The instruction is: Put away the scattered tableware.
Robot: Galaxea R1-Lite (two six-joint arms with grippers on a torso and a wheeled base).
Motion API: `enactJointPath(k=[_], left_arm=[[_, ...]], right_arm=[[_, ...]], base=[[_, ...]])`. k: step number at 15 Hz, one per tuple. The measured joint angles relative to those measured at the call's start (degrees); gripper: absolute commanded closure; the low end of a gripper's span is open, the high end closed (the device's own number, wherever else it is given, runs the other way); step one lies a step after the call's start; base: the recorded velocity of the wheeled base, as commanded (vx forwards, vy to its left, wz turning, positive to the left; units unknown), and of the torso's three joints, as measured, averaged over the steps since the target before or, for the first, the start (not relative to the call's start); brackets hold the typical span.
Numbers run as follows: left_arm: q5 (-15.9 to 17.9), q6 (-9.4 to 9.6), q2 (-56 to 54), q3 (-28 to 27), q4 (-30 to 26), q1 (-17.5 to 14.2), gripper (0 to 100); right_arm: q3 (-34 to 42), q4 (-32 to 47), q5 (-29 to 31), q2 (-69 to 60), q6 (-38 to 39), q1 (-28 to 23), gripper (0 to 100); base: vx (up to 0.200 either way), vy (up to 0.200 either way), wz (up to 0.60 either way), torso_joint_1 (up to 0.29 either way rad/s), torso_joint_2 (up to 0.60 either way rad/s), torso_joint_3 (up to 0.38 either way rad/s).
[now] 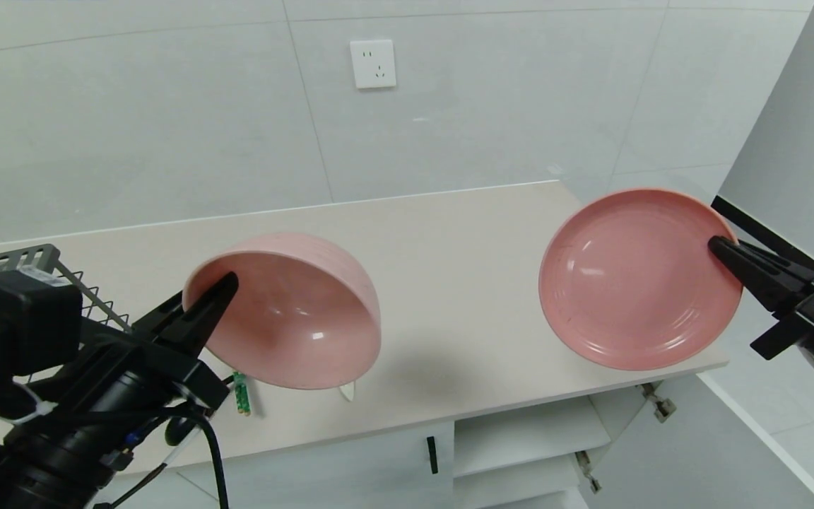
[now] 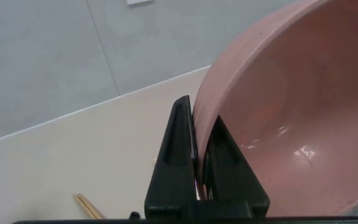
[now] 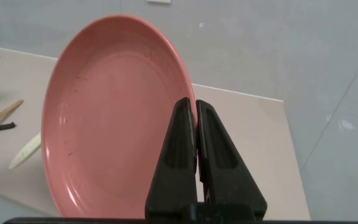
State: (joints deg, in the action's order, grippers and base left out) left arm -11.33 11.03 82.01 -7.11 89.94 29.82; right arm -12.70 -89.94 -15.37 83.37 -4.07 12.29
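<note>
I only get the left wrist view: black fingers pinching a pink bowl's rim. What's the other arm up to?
Observer: The right gripper is shut on the rim of a pink plate, which is tilted up on edge over the right end of the table.
Operator: Is my bowl sitting on that table?
Observer: It seems not. The bowl looks lifted clear, tipped on its side, with its shadow on the table beneath.
Operator: Is there anywhere to put them?
Observer: A wire rack stands at the table's left end.
</note>
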Motion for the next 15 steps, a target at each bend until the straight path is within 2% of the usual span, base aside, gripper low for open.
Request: enactJointPath(k=[4,8,10,15], left_arm=[[0.0,-0.01,-0.1,0.3,0.1,0.0,100],[2.8,-0.09,-0.1,1.4,0.0,0.0,100],[3.0,-0.11,-0.1,1.7,0.0,0.1,100],[3.0,-0.41,0.2,2.0,0.1,0.5,100]], right_arm=[[0.0,0.0,0.0,0.0,-0.1,0.2,100],[0.2,0.0,0.0,0.0,-0.1,2.0,100],[0.4,0.0,0.0,0.0,-0.1,2.7,100],[0.2,0.0,0.0,0.0,-0.1,2.9,100]], base=[[0.0,0.0,0.0,-0.026,0.05,0.027],[0.0,0.0,0.0,-0.148,0.31,0.15],[0.0,0.0,0.0,-0.217,0.43,0.212],[-0.2,0.0,0.0,-0.2,0.4,0.193]])
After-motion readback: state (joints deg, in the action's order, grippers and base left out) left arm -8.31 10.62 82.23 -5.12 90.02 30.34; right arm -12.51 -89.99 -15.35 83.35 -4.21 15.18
